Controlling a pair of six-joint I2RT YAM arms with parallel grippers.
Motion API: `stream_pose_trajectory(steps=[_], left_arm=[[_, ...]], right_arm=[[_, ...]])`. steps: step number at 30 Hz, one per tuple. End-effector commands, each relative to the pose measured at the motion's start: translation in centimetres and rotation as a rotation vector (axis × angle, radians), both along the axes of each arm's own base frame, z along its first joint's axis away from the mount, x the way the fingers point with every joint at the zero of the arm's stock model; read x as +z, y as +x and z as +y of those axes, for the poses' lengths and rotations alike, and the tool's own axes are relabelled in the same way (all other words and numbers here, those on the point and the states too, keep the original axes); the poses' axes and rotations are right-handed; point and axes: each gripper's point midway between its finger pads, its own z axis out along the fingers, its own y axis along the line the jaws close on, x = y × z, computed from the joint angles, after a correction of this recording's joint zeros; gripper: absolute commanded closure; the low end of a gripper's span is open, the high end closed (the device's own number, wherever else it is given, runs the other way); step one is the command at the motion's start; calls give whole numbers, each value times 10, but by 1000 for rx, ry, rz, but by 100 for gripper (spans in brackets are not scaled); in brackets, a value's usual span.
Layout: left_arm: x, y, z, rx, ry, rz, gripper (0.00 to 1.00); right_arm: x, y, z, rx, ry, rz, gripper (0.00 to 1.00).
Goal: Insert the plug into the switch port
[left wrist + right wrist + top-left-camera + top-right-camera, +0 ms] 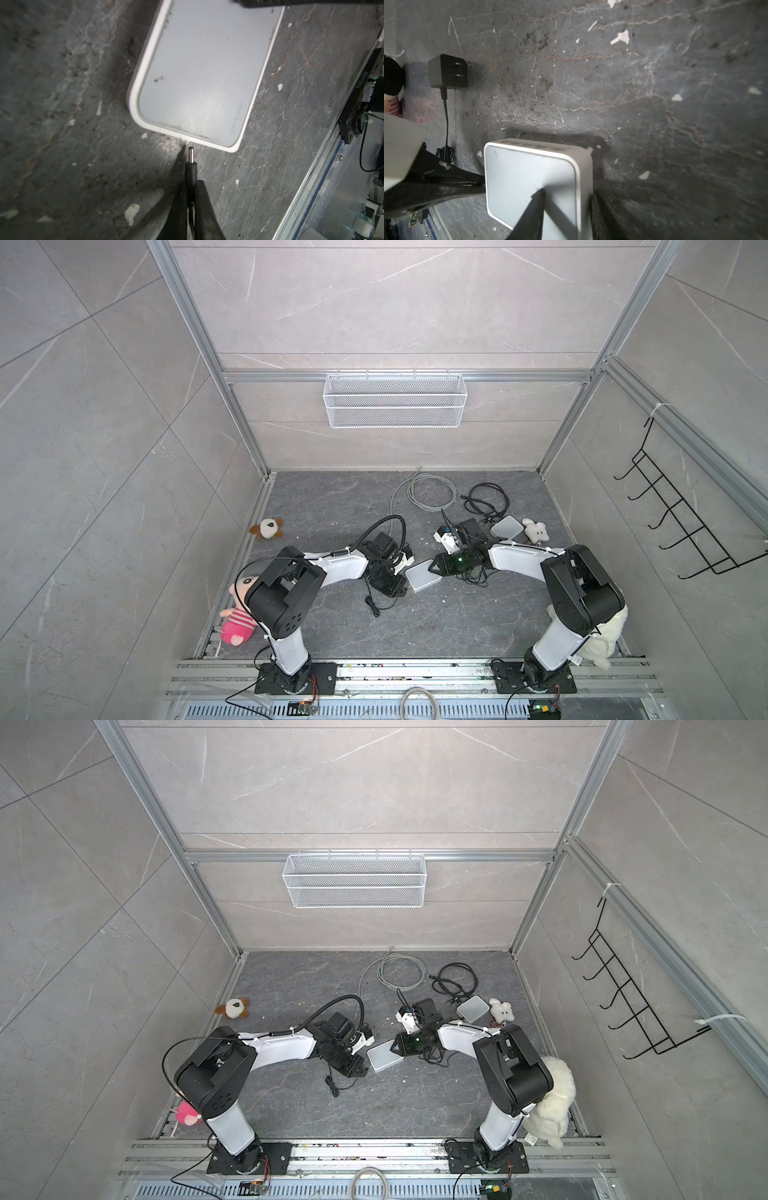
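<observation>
Your left gripper is clamped on the black body of the one plug, whose metal tip sticks out ahead of the fingers. You have two white boxes on the table: the switch between the arms and a second white box further back. Count also one power adapter, a grey cable coil, a black cable coil and four soft toys. The plug tip points at the switch's side edge, just short of it. Your right gripper has its jaws apart around the switch's opposite end; you cannot tell whether they press it.
</observation>
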Motion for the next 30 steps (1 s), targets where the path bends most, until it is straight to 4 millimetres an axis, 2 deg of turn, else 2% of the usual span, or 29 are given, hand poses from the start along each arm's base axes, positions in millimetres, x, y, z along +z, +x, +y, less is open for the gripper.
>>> stream_pose_trajectory(steps=[1,8,19,25,30], left_arm=[[-5,-1,17,40,79,31,91],[-2,11,13,8,38,-7,91],[-1,10,-5,-54,-71,-17,91],[2,7,-2,-61,-84,-34,92],[11,1,-4,-90,-126,-43,92]], right_arm=[[-29,-17,-18,-19,-120,62,62],[-31,-17,-14,2,-121,65,62],[-35,-18,-10,28,-135,67,62],[-36,-18,-9,32,-141,71,62],[-36,-18,-9,34,-147,71,62]])
